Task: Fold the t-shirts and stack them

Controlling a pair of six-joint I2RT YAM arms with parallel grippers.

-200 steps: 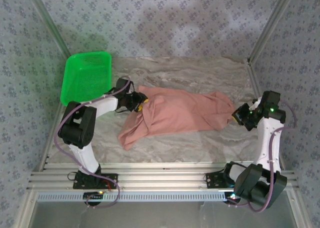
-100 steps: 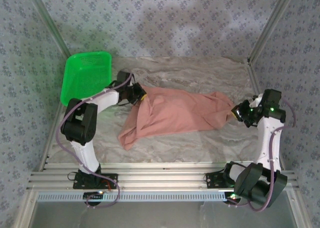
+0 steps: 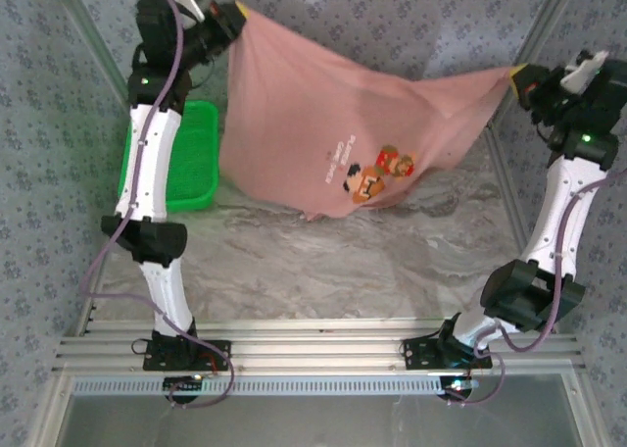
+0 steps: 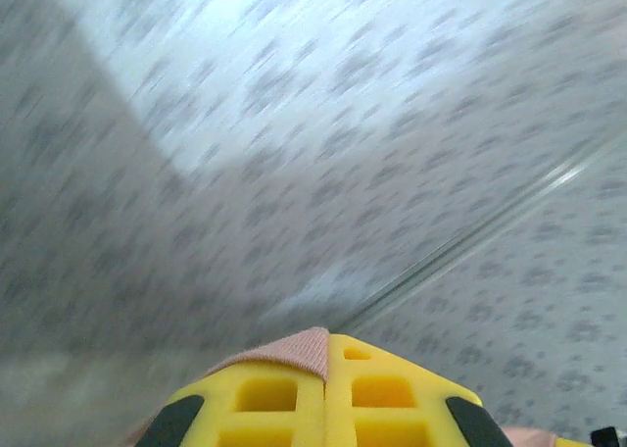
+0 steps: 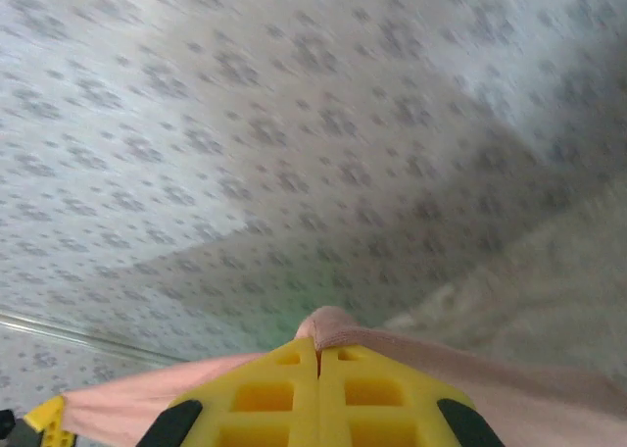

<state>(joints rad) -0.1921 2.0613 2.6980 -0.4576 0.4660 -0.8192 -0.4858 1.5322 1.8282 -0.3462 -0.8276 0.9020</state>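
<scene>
High over the table (image 3: 392, 271), hanging spread, print (image 3: 377, 173) showing: pink t-shirt (image 3: 294, 114). Pinched at one upper corner by left gripper (image 3: 233, 18), at the other by right gripper (image 3: 519, 77).

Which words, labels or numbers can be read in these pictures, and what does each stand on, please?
Small pale lettering on the t-shirt, beside its graphic: too small and tilted to read.
No other text, label or number is legible in any view.

t-shirt (image 3: 323, 124) between left pincer (image 3: 235, 16) and right pincer (image 3: 519, 77), above table (image 3: 343, 261), basket (image 3: 201, 163) apparently leftward
</scene>
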